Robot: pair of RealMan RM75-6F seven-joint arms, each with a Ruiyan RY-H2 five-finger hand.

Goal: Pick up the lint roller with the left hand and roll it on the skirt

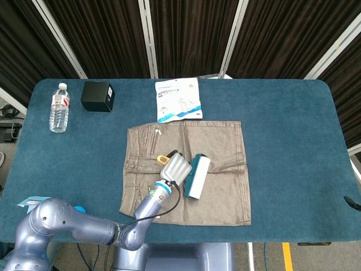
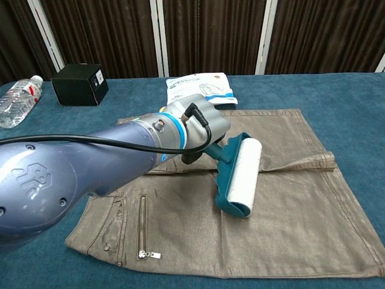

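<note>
The brown-grey skirt [image 1: 220, 141] [image 2: 289, 198] lies flat on the blue table. My left hand [image 1: 175, 167] [image 2: 201, 123] grips the teal handle of the lint roller [image 1: 197, 176] [image 2: 242, 173]. Its white roll rests on the middle of the skirt, just right of the hand. An orange loop [image 1: 162, 158] sticks out at the handle's end in the head view. My left arm [image 2: 72, 180] covers the skirt's upper left part in the chest view. The tip of my right hand shows at the right edge of the head view.
A water bottle [image 1: 58, 108] [image 2: 17, 99] lies on its side and a black box [image 1: 97, 96] [image 2: 79, 83] stands at the far left. A white and blue mask packet [image 1: 178, 100] [image 2: 200, 91] lies just beyond the skirt. The table's front edge [image 1: 282, 240] runs close below the skirt's hem.
</note>
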